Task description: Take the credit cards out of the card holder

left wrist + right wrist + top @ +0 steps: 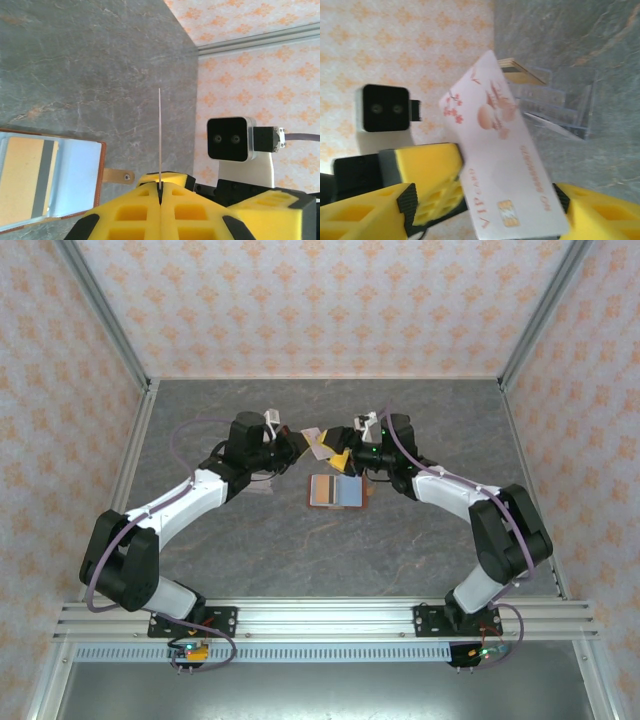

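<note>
Card [505,165]: thin, stiff, light, slick; pinched by one edge in closed left claw [160,190], above worktop [90,60]. Right claw [484,197] spread open, fingers [600,215] flanking card; flat faces best gripped near free edge. Holder [75,170] laid open below, striped card [27,180] inside.

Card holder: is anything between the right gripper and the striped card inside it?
Yes: the pale pink card, pinched by the shut left gripper, lies across the right gripper's open jaws, short of the card holder.
</note>
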Available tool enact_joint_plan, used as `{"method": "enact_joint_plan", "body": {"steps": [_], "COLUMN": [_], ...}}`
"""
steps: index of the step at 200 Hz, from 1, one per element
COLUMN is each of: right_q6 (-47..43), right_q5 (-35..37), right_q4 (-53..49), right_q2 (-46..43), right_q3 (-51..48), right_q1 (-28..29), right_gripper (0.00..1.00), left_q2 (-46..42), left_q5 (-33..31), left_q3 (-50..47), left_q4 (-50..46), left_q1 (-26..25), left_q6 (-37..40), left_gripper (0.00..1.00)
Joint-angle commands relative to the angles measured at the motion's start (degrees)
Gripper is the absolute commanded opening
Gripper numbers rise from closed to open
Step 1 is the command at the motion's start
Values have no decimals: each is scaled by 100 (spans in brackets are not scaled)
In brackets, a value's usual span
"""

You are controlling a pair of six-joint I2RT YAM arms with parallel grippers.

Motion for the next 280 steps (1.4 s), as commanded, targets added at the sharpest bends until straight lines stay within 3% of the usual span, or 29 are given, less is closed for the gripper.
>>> {"method": "enact_joint_plan", "body": {"steps": [1, 29, 133, 161, 184, 218, 260, 280], "right_q6": [410, 869, 352, -894, -2344, -3873, -5424, -6067], "right_q5": [-277, -170, -82, 235, 858, 1362, 1960, 2031], "right_q4": [876, 1701, 1286, 142, -1190, -1989, -2899, -3249], "right_q2": [-70, -145, -345, -585, -710, -425, 423, 866], "right_q3": [105, -59, 84, 180, 380, 822, 1904, 2491], "right_q1": [-10, -13, 55, 140, 278, 639, 1329, 1505], "right_gripper": [62, 50, 4, 0, 0, 0, 0, 0], "left_q2": [-254, -382, -868, -1075, -1366, -1615, -1621, -1663], "left_q5": [225, 306, 456, -67, -1054, -1751, -1697, -1684], "left_q3": [-144, -182, -304, -195, 105, 383, 381, 321], "left_q4": [454, 413, -29, -1066, -2613, -3869, -4415, -4542], "left_q1": [104, 172, 289, 426, 581, 1104, 2063, 2427], "left_q6": [-302, -332, -131, 374, 1277, 2070, 2664, 2807], "left_gripper": [0, 0, 0, 46, 69, 87, 100, 100]}}
